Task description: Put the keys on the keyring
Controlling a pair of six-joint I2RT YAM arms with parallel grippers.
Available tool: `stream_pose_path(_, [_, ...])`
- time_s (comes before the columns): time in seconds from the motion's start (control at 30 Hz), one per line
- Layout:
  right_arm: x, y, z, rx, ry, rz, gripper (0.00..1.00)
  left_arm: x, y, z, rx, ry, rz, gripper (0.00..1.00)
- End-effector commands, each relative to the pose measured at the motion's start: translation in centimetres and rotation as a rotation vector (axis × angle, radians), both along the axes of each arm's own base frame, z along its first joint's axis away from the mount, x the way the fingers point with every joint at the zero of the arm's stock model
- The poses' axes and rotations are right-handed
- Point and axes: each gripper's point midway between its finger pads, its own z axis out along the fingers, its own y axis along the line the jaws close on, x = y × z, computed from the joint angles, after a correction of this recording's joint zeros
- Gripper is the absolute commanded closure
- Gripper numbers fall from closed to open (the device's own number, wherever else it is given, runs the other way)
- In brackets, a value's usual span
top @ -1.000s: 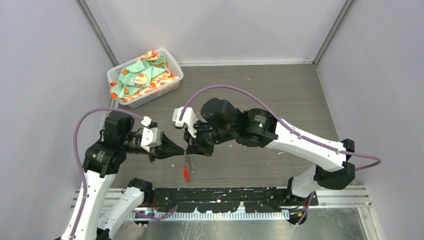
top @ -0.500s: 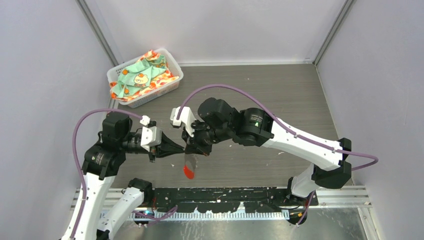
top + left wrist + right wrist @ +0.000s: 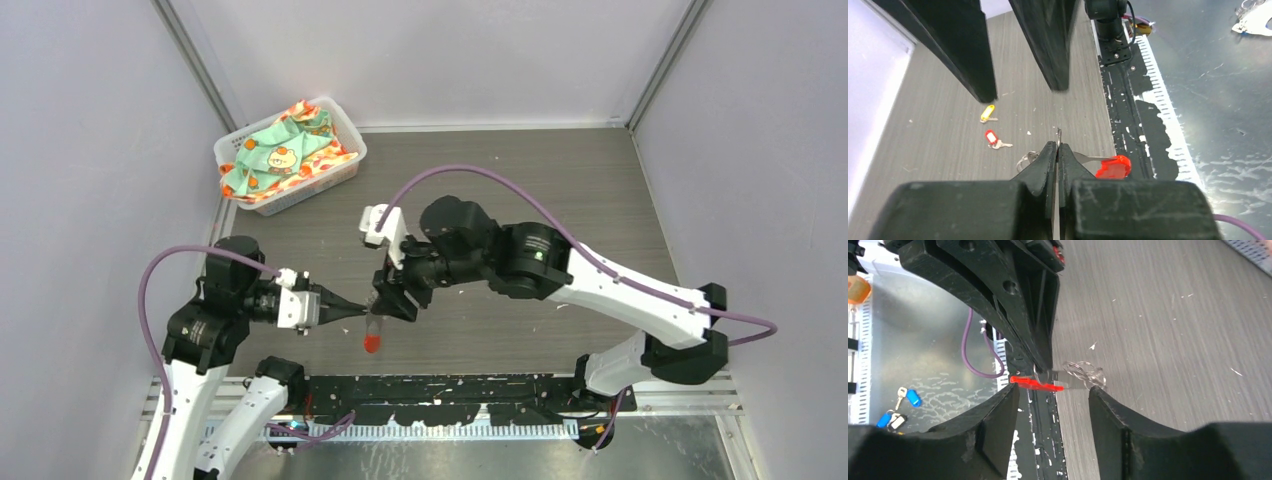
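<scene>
Keyring, red strip hanging, pinched in closed left gripper; right gripper parted, straddling it; red key and yellow key lying loose on table.

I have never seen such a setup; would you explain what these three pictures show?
These are two robot arms bolted to a table, each ending in a two-finger gripper. One picture looks down from above; the other two come from wrist cameras. The left gripper is shut on the keyring, a metal ring with a red piece. The right gripper stands open close by, gripping nothing. A yellow-tagged key and a red-tagged key lie on the table; a basket of cloth sits at its far left corner.
</scene>
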Motion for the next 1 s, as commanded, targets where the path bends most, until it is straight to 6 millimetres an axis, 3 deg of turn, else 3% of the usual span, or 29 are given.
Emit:
stream_pose_path(0.0, [1.7, -2.8, 5.8, 0.214, -0.031, -0.14, 0.38, -0.8, -0.2, 0.6, -0.035, -0.183, -0.082, 1.0])
stream_pose_path(0.13, [4.7, -5.2, 5.2, 0.251, 0.055, -0.296, 0.35, -1.5, -0.1, 1.1, -0.061, -0.345, -0.128, 1.0])
stream_pose_path(0.5, [12.4, -11.0, -2.2, 0.175, 0.184, -0.672, 0.36, -1.8, -0.2, 1.8, -0.088, -0.561, -0.176, 1.0])
stream_pose_path(0.77, [14.3, -12.3, -6.2, 0.095, 0.215, -0.772, 0.38, -2.2, -0.2, 1.9, -0.102, -0.641, -0.204, 1.0])
stream_pose_path(0.97, [14.6, -11.8, -7.2, 0.093, 0.222, -0.75, 0.39, -2.8, 0.2, 0.7, -0.057, -0.777, -0.251, 1.0])
